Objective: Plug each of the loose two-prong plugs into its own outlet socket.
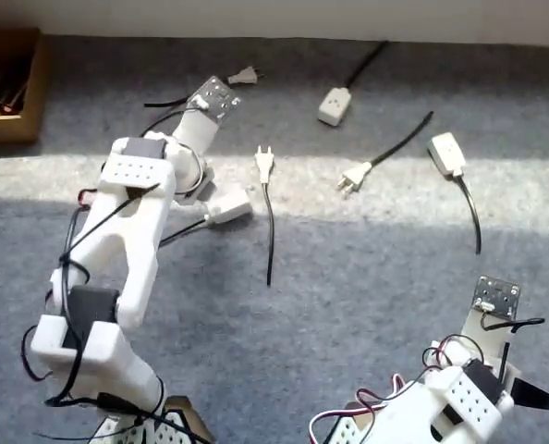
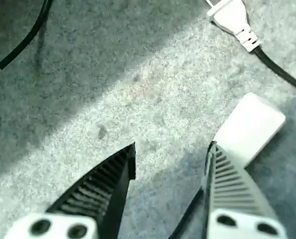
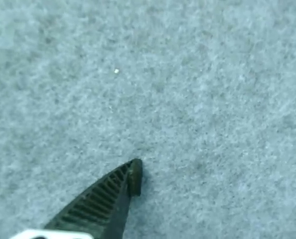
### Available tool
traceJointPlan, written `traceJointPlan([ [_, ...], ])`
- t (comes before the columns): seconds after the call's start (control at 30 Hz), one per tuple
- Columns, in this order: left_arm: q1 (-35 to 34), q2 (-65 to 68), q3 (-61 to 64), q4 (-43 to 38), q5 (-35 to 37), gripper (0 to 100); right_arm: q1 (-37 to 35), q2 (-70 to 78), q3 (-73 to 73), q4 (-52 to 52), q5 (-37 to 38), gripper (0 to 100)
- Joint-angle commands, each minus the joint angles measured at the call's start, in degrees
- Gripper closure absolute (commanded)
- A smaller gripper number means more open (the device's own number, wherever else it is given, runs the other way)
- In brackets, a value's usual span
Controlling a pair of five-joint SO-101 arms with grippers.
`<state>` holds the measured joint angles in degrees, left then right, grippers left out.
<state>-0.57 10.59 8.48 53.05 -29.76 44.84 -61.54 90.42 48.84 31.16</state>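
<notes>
The left gripper (image 2: 172, 146) hangs low over the carpet with its jaws part open, the black ribbed finger (image 2: 105, 191) and the pale ribbed finger (image 2: 232, 186) framing carpet and a stretch of black cord. Just outside the pale finger lies a white rectangular plastic outlet socket (image 2: 250, 127); whether the two touch cannot be told. A little beyond it rests a white two-prong plug on a black cord (image 2: 231, 17), with open carpet between plug and socket. Farther right in the high view lies a second white plug with a black cord (image 1: 353, 176). A small third white plug (image 1: 244, 76) sits just beside the left arm's wrist board. A far white socket block (image 1: 335, 104) and a right-hand white socket block (image 1: 447, 153) lie well apart from each other, each trailing a black cord. The right gripper (image 1: 531, 392) is at the near right corner over bare carpet, and it is fully open. The grey carpet (image 1: 367, 305) between the arms lies broad and open. A band of sunlight crosses it. A brown wooden box (image 1: 11, 88) sits at the far left edge and a pale strip (image 1: 284, 17) runs along the far side.
</notes>
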Motion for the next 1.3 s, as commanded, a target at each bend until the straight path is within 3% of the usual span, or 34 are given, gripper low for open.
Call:
traceJointPlan([
  [0.0, 0.92, 3.21, -4.79, -1.32, 0.35, 78, -1.45, 0.04, 1.10, 0.66, 0.70, 41.3],
  [0.23, 1.89, 6.20, -3.12, -1.67, 0.35, 78, -1.45, 0.04, 1.19, 0.66, 0.70, 41.3],
  [0.4, 7.96, -1.98, 2.51, 8.44, 0.44, 78, -1.54, 0.04, 1.19, 0.57, 0.70, 41.3],
  [0.57, 12.97, -11.65, 12.09, 9.23, 0.44, 78, -1.54, 0.04, 1.19, 0.57, 0.70, 41.3],
  [0.73, 8.31, -17.54, 9.98, 8.26, 0.00, 77, -1.54, 0.04, 1.19, 0.57, 0.70, 41.3],
  [1.1, 7.69, -7.87, 2.86, 12.92, -26.81, 75, -1.54, 0.04, 1.27, 0.57, 0.70, 41.3],
  [1.27, 10.68, -5.32, -0.66, 14.51, -31.30, 73, -1.54, 0.04, 1.27, 0.57, 0.70, 41.3],
])
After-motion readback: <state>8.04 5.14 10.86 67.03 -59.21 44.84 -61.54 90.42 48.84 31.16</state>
